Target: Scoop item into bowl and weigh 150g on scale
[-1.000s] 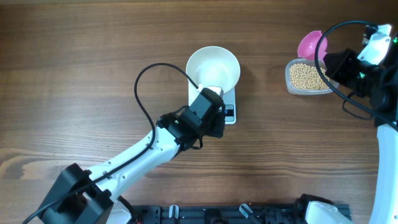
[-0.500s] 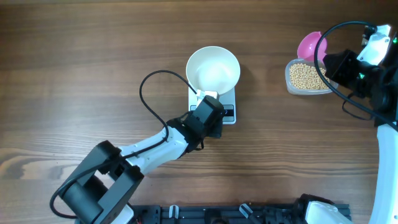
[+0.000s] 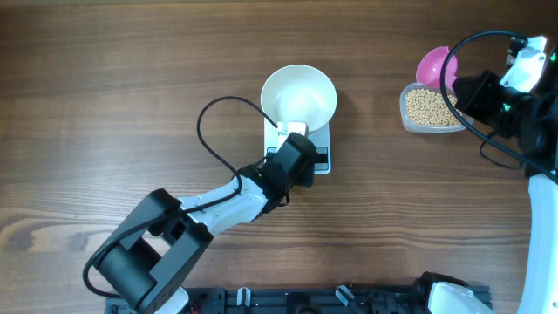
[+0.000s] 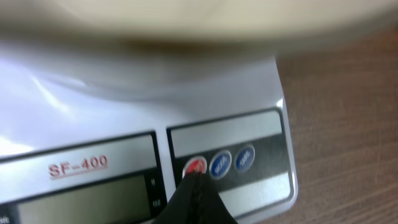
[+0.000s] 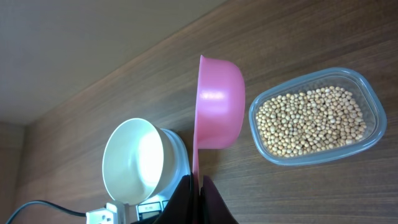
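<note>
The white bowl (image 3: pixel 299 94) sits empty on the white scale (image 3: pixel 321 160). My left gripper (image 4: pixel 195 177) is shut, and its joined black tips touch the red button (image 4: pixel 196 165) on the front panel of the scale (image 4: pixel 236 134), beside two blue buttons. The blurred underside of the bowl (image 4: pixel 186 25) fills the top of that view. My right gripper (image 5: pixel 200 182) is shut on the handle of the pink scoop (image 5: pixel 219 106), which it holds on edge in the air. The tan beans (image 5: pixel 311 118) lie in a clear tub (image 3: pixel 429 109) at the far right.
The left arm (image 3: pixel 209 205) stretches across the wooden table from the near left, its black cable (image 3: pixel 214 131) looping over the wood. The right arm (image 3: pixel 523 105) hangs over the right edge by the tub. The scale's grey display (image 4: pixel 81 199) is blank.
The left arm has stretched out lower and its gripper has settled onto the scale's front panel. The right arm and the scoop have not moved.
</note>
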`<state>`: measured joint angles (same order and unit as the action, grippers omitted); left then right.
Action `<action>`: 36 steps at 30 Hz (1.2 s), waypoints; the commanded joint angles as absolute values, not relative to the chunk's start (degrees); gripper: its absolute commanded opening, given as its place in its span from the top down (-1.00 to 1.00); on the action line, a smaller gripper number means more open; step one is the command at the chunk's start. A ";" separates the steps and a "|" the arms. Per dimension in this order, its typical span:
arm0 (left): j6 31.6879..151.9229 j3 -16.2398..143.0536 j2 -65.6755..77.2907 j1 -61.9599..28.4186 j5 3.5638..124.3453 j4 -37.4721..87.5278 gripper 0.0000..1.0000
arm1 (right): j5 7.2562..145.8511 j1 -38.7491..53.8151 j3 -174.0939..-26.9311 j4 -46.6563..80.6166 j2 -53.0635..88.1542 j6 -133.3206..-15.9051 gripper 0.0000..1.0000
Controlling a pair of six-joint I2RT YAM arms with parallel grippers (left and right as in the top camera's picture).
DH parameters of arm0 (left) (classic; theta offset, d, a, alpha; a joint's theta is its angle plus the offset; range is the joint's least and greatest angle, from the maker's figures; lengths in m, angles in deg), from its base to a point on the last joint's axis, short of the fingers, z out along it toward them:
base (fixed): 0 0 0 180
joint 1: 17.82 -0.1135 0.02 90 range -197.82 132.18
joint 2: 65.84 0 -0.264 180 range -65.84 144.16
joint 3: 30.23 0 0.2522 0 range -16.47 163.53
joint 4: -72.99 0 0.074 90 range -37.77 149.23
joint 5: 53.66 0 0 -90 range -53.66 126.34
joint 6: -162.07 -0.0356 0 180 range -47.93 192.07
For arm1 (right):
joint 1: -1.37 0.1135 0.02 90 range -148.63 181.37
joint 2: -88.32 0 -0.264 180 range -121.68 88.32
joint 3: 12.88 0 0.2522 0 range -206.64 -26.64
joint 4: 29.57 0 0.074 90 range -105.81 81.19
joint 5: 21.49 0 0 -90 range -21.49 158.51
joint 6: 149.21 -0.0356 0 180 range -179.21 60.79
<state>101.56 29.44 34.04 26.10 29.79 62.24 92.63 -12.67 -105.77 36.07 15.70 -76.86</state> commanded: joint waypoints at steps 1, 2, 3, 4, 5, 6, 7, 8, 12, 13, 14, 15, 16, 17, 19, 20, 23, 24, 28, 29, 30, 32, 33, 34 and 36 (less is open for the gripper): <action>102.35 29.38 34.47 25.88 26.43 63.70 0.92 | 92.45 -12.74 -106.93 36.16 16.64 -75.77 0.91; 102.33 29.38 34.47 25.90 26.69 64.05 0.92 | 92.45 -12.74 -106.93 36.12 16.64 -75.77 0.92; 102.33 29.38 34.47 25.88 26.82 64.27 0.92 | 92.45 -12.74 -106.93 36.09 16.64 -75.79 0.91; 102.33 29.38 34.47 25.88 26.82 64.69 0.92 | 92.45 -12.74 -106.93 36.12 16.64 -75.79 0.91; 102.33 29.38 34.47 25.88 26.82 64.86 0.92 | 92.45 -12.74 -106.93 36.09 16.64 -75.86 0.91; 102.33 29.38 34.47 25.88 26.84 64.88 0.92 | 92.48 -12.74 -106.93 36.12 16.64 -75.88 0.91; 102.33 29.38 34.47 25.90 26.84 64.84 0.92 | 92.48 -12.74 -106.93 36.14 16.64 -75.88 0.91; 102.33 29.38 34.47 25.90 26.84 64.86 0.92 | 92.48 -12.74 -106.93 36.16 16.64 -75.90 0.91; 102.33 29.38 34.56 25.88 26.82 64.99 0.92 | 92.50 -12.74 -106.93 36.25 16.64 -75.92 0.92; 102.33 29.38 34.84 25.88 26.82 65.08 0.92 | 92.50 -12.74 -106.93 36.40 16.64 -75.92 0.92; 102.33 29.38 35.41 25.88 26.82 65.10 0.92 | 92.48 -12.74 -106.93 36.62 16.64 -75.90 0.91; 102.33 29.38 35.94 25.88 26.84 65.08 0.92 | 92.48 -12.74 -106.93 36.82 16.64 -75.92 0.91; 102.35 29.38 36.94 25.88 26.84 65.08 0.92 | 92.45 -12.74 -106.93 37.01 16.64 -75.90 0.91; 102.33 29.38 37.42 25.88 26.84 65.10 0.92 | 92.48 -12.74 -106.93 37.06 16.64 -75.88 0.91; 102.35 29.38 37.69 25.88 26.84 65.10 0.92 | 92.48 -12.74 -106.93 37.06 16.64 -75.92 0.91; 102.33 29.38 37.69 25.88 26.82 65.15 0.92 | 92.48 -12.74 -106.93 37.06 16.64 -75.90 0.91; 102.33 29.38 37.69 25.77 26.82 66.04 0.92 | 92.48 -12.74 -106.93 37.21 16.64 -75.90 0.91; 102.31 29.38 37.69 25.77 26.80 66.28 0.92 | 92.48 -12.74 -106.93 37.25 16.64 -75.88 0.91; 102.33 29.38 37.71 25.69 26.82 65.61 0.92 | 92.48 -12.74 -106.93 37.58 16.64 -75.88 0.91; 102.33 29.38 37.90 25.69 26.82 65.17 0.92 | 92.48 -12.74 -106.93 37.67 16.64 -75.88 0.91; 102.33 29.38 38.10 25.69 26.82 64.86 0.92 | 92.48 -12.74 -106.93 37.76 16.64 -75.90 0.91; 102.35 29.38 38.45 25.69 26.82 63.20 0.92 | 92.48 -12.74 -106.93 37.86 16.64 -75.86 0.91; 102.35 29.35 38.54 25.69 26.80 62.57 0.92 | 92.48 -12.74 -106.93 37.89 16.64 -75.90 0.91; 102.33 29.35 38.54 25.69 26.80 62.39 0.92 | 92.48 -12.74 -106.93 37.86 16.64 -75.90 0.91; 102.35 29.35 38.54 25.69 26.80 62.35 0.92 | 92.48 -12.74 -106.93 37.86 16.64 -75.90 0.91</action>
<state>101.59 30.36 36.22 26.06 27.78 64.10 92.63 -12.67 -105.77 37.84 15.70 -76.86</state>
